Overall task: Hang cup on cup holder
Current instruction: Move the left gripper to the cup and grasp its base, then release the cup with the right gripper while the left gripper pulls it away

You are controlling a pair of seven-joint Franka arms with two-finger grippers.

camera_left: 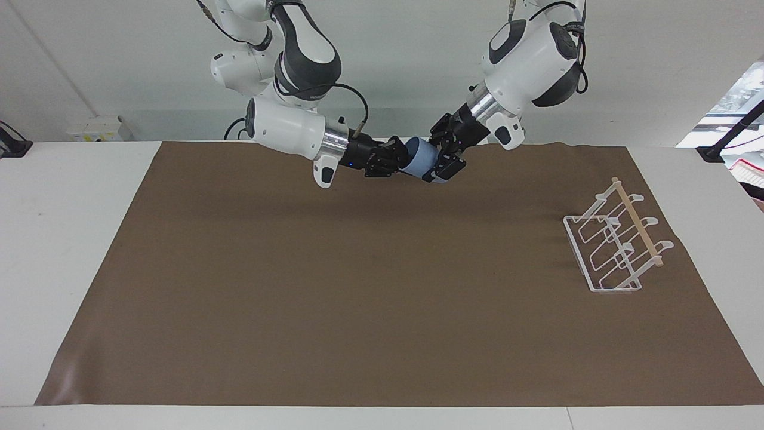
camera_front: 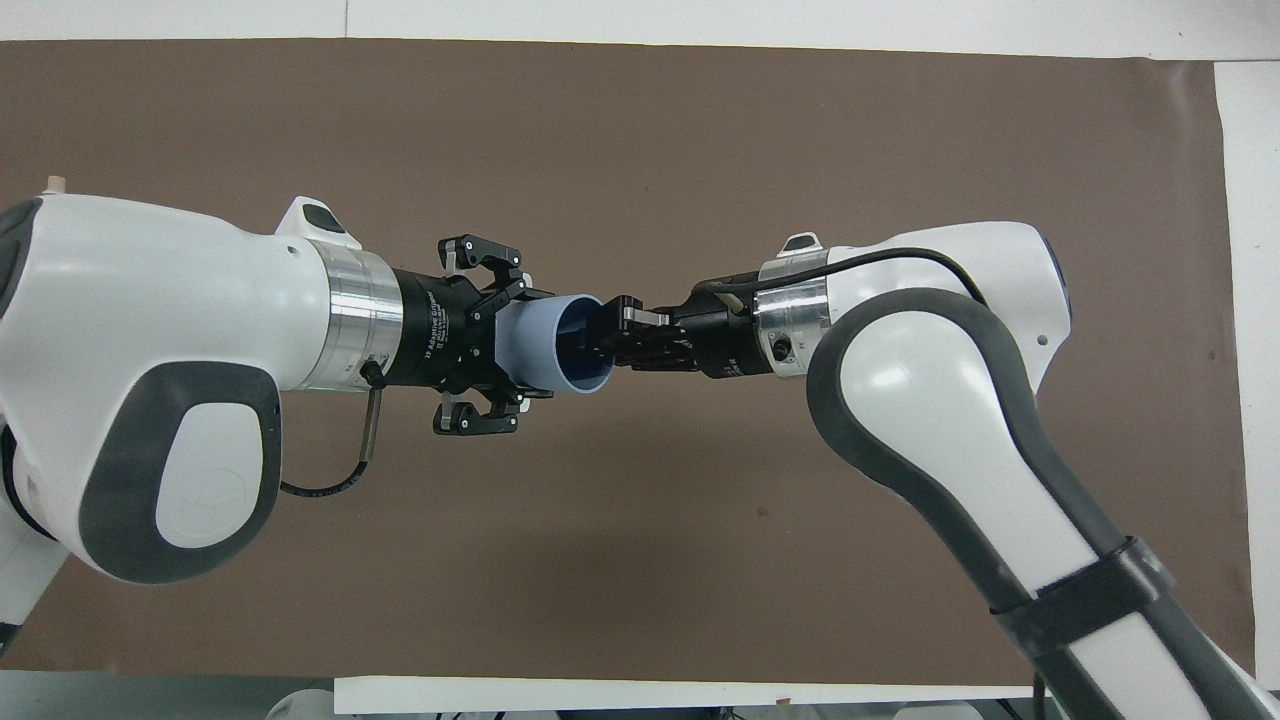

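The light-blue cup [camera_left: 421, 158] [camera_front: 545, 340] lies on its side in the air between both grippers, over the middle of the mat. My left gripper [camera_left: 440, 160] [camera_front: 530, 345] is shut on its narrow base end. My right gripper [camera_left: 401, 158] [camera_front: 608, 340] is at the cup's open mouth, reaching into the rim. The white wire cup holder [camera_left: 618, 245] with its wooden rod stands on the mat toward the left arm's end of the table, well apart from both grippers. In the overhead view the left arm hides it, except for the rod's tip [camera_front: 55, 183].
A brown mat [camera_left: 358, 298] covers most of the white table [camera_left: 59, 269]. A small box [camera_left: 95, 128] stands by the wall at the right arm's end. Dark gear [camera_left: 731, 140] sits past the table at the left arm's end.
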